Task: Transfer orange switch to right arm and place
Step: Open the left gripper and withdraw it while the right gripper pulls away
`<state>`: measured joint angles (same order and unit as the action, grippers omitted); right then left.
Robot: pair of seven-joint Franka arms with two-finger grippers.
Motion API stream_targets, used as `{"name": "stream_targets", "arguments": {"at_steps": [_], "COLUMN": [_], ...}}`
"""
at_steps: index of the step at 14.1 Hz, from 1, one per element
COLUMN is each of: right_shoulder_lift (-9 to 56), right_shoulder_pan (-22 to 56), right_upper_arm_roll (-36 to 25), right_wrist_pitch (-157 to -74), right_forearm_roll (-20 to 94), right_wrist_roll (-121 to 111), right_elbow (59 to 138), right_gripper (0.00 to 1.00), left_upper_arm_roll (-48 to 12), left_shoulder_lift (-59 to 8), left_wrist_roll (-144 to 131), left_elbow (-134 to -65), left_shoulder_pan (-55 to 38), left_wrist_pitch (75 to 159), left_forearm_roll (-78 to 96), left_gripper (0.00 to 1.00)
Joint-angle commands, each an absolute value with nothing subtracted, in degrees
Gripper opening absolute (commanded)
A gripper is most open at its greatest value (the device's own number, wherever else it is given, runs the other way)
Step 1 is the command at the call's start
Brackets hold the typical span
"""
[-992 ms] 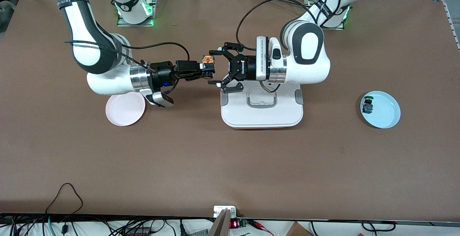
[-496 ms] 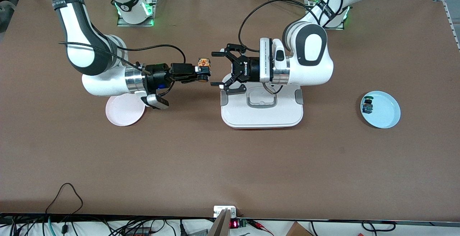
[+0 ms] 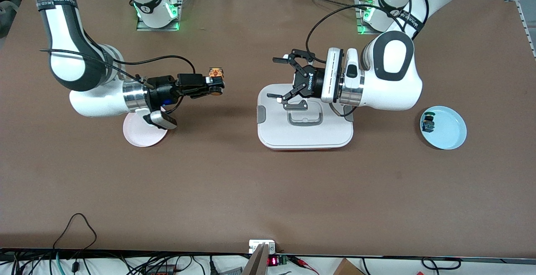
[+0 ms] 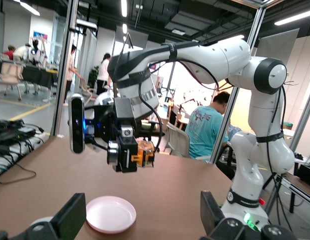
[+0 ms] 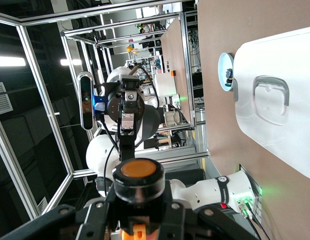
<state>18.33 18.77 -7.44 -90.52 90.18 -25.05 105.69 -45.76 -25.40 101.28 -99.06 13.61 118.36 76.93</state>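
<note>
Over the table toward the right arm's end, the orange switch is held aloft, clenched in the right gripper, its body pinched at the tips of the slim black fingers. In the right wrist view the round orange end is seen sitting square between the fingertips, the body seated firmly with no visible tilt.

The handover is judged complete; placing is the step in hand. A pink plate lies on the table just under the right wrist, nearer the front camera than the switch, and is taken as the likely target. For a good placement the switch should be carried over the plate's middle, lowered until contact or near it, and only then let go; being cylindrical, it may roll if dropped from height or set near the rim.

The left gripper hangs released, fingers spread wide and holding nothing, over the white lidded box, well apart from the switch. That arm is drawing back away from the switch.
</note>
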Motion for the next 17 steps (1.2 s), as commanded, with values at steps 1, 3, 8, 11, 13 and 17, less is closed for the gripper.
{"name": "stream_targets", "arguments": {"at_steps": [1, 3, 8, 11, 13, 17], "right_shoulder_lift": [16.5, 16.5, 16.6, 16.6, 16.6, 16.5], "right_shoulder_pan": [16.4, 14.9, 12.6, 11.5, 10.9, 9.6], "right_upper_arm_roll": [-7.2, -7.2, -7.2, -7.2, -7.2, -7.2], "right_wrist_pitch": [-88.4, -87.2, -85.3, -84.0, -84.0, -84.5], "right_forearm_roll": [85.2, 81.5, 70.9, 63.8, 57.9, 44.5], "right_wrist_roll": [-26.1, -28.3, -32.4, -36.1, -38.6, -44.5], "right_elbow": [107.1, 107.1, 106.8, 106.5, 106.3, 105.6], "right_gripper": [0.00, 0.00, 0.00, 0.00, 0.00, 0.00], "left_upper_arm_roll": [-45.9, -46.1, -45.9, -45.5, -45.0, -44.2], "left_shoulder_lift": [-23.6, -23.5, -23.8, -23.8, -23.9, -24.3], "left_wrist_roll": [90.7, 81.1, 61.5, 45.1, 35.6, 26.0], "left_elbow": [-99.6, -99.4, -99.5, -96.6, -92.0, -87.0], "left_shoulder_pan": [13.6, 13.5, 13.1, 13.3, 13.4, 15.1], "left_wrist_pitch": [116.6, 115.8, 111.8, 106.7, 100.1, 91.7], "left_forearm_roll": [69.6, 63.3, 49.7, 38.4, 30.2, 14.1], "left_gripper": [1.00, 1.00, 1.00, 1.00, 1.00, 1.00]}}
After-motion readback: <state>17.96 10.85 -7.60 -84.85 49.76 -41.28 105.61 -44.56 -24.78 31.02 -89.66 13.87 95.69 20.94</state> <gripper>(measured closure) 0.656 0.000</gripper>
